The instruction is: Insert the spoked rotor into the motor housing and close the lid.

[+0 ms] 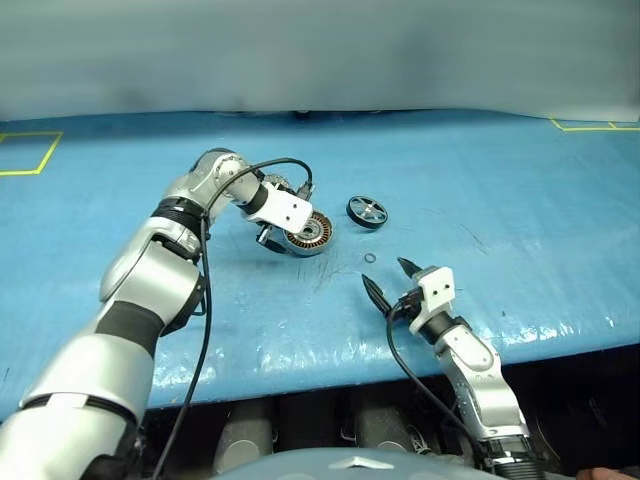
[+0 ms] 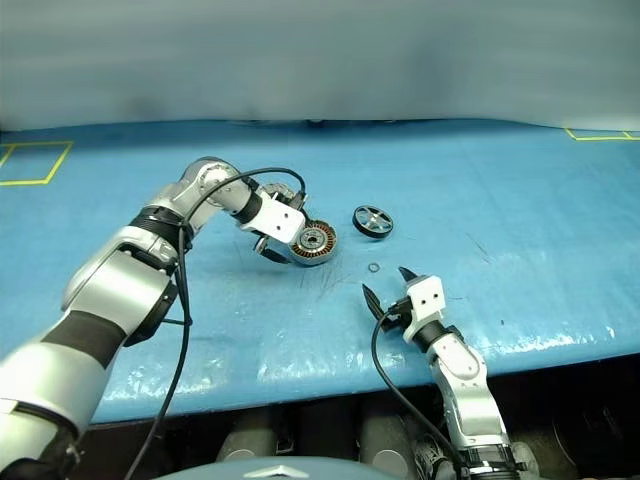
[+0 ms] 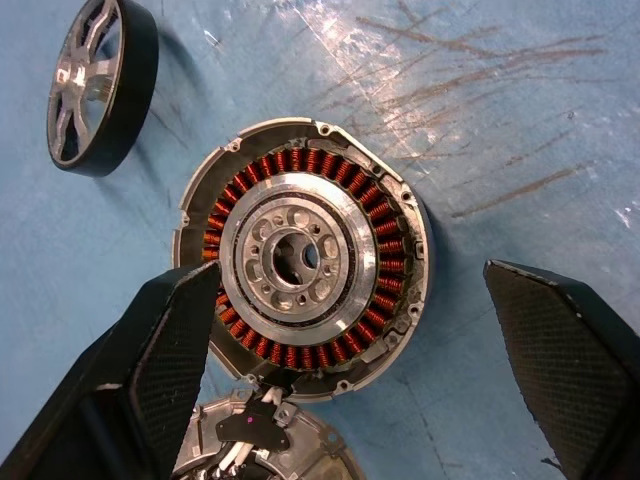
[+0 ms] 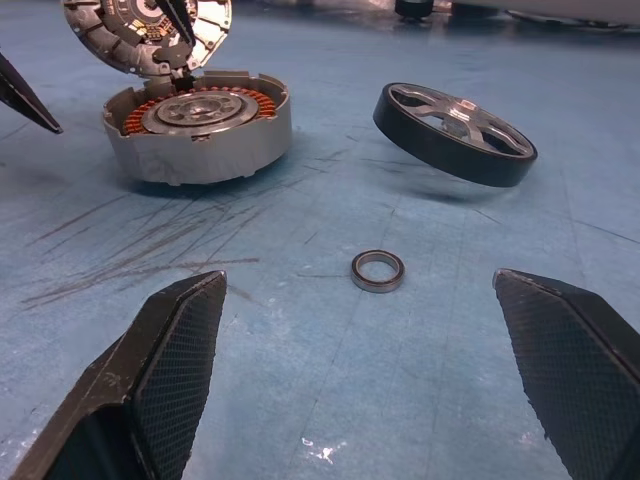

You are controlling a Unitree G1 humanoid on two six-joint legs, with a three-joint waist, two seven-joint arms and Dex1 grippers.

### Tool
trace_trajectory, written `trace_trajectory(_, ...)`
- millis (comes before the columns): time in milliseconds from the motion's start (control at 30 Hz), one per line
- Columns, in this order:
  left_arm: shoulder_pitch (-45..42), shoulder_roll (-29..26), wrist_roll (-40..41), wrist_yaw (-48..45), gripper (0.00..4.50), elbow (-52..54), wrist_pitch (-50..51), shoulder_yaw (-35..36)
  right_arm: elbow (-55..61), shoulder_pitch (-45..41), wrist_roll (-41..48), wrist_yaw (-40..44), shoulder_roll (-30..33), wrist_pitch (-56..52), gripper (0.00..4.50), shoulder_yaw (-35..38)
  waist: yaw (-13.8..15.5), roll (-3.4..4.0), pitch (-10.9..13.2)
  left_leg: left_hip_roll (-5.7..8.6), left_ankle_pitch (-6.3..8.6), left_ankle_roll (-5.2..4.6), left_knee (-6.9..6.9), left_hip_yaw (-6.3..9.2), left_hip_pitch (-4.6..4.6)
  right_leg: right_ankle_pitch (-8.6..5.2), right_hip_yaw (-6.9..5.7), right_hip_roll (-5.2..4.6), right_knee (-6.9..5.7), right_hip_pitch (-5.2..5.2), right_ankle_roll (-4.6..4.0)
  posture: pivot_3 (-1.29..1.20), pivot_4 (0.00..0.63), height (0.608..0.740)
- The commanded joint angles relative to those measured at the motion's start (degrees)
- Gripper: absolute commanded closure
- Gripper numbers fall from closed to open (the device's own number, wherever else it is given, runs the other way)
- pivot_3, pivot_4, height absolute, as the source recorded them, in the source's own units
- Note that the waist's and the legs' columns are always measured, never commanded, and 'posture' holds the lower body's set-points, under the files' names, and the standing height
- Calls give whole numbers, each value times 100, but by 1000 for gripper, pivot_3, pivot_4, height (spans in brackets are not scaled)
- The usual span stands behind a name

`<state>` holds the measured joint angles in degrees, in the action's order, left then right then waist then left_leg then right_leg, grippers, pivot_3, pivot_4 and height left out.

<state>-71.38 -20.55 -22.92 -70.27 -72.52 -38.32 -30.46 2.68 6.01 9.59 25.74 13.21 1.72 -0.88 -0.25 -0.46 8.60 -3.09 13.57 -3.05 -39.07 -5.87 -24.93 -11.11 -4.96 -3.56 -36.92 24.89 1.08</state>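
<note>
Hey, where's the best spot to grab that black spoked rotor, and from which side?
Probably across the black outer rim of the spoked rotor, from above. It sits tilted on the blue table, one edge raised, and the rim is the thickest part; the silver spokes look too thin. The open right gripper is nearest.

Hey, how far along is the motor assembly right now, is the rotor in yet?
Not yet. Done: the lid stands open above the motor housing, coils exposed. In hand: nothing; the open left gripper hovers over the housing, and the right gripper is open too. Left: insert the spoked rotor, which lies beside the housing, then close the lid.
</note>
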Motion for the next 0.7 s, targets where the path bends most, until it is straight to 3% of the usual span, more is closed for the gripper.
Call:
trace_trajectory(33,-212,37,-244,186,0,-94,-42,-31,287,157,19,-111,-16,192,33,120,0,0,0,0,0,-1,-2,0,-3,0,0,-1,0,2,0,0,150,740)
trace_trajectory(700,117,131,-745,299,0,-314,279,-130,635,375,-42,-250,28,80,33,31,5,-1,0,4,1,-3,-18,0,-46,23,5,0,-12,45,36,0,150,740)
